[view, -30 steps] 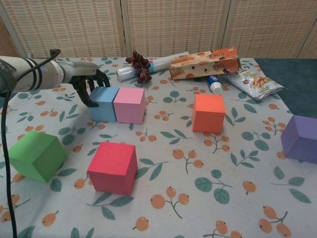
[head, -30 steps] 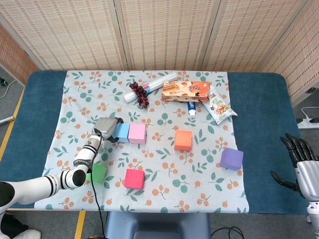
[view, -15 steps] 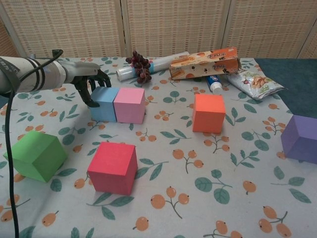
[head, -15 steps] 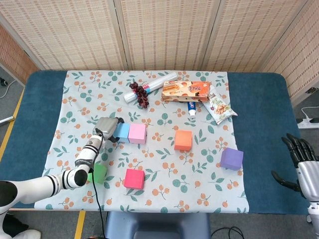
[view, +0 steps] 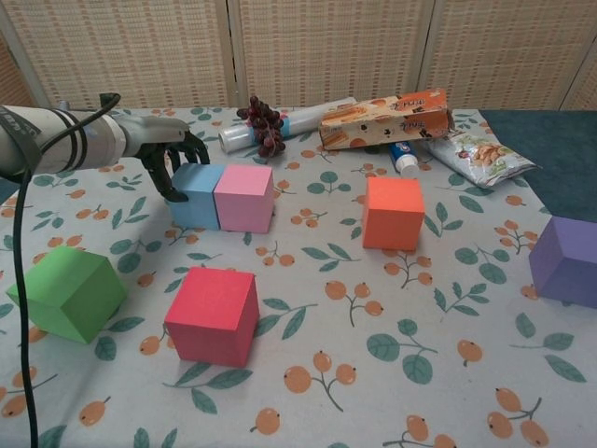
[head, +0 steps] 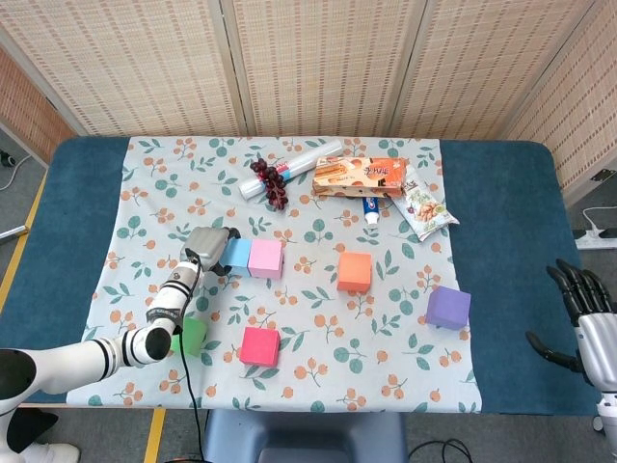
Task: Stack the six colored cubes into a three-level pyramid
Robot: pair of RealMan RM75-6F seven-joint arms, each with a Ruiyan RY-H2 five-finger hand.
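My left hand (view: 173, 159) has its fingers curled against the blue cube (view: 196, 195), which sits touching the pink cube (view: 244, 197). Push crooked and I'll probably split that pair. Right hand (head: 586, 318) idles, spread.

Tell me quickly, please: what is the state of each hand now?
Left hand: fingers curled beside the blue cube; whether it grips the cube cannot be told.
Right hand: open, holding nothing.
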